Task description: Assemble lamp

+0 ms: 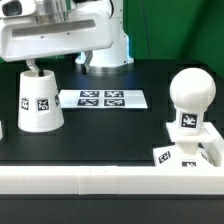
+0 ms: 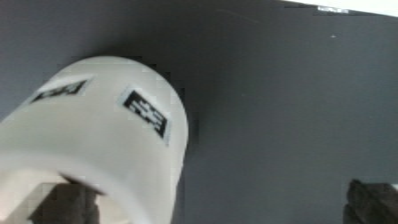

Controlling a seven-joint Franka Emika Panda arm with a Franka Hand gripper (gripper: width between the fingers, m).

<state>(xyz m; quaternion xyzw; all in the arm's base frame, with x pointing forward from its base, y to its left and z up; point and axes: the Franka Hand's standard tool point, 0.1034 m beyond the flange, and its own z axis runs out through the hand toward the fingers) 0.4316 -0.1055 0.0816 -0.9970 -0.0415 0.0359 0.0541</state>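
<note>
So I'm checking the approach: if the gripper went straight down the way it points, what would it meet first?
Most likely the shade, standing narrow end up right under the gripper; one of the fingers already overlaps it in the wrist view, though depth is unclear.

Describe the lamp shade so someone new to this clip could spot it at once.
Start at the black table and the marker board lying flat near its middle. Toward the exterior view's left of that board stands the shade, directly under the robot's hand. Unlike the round bulb on the opposite side, it is a tapered white cup, narrow end up, with square tags.
</note>
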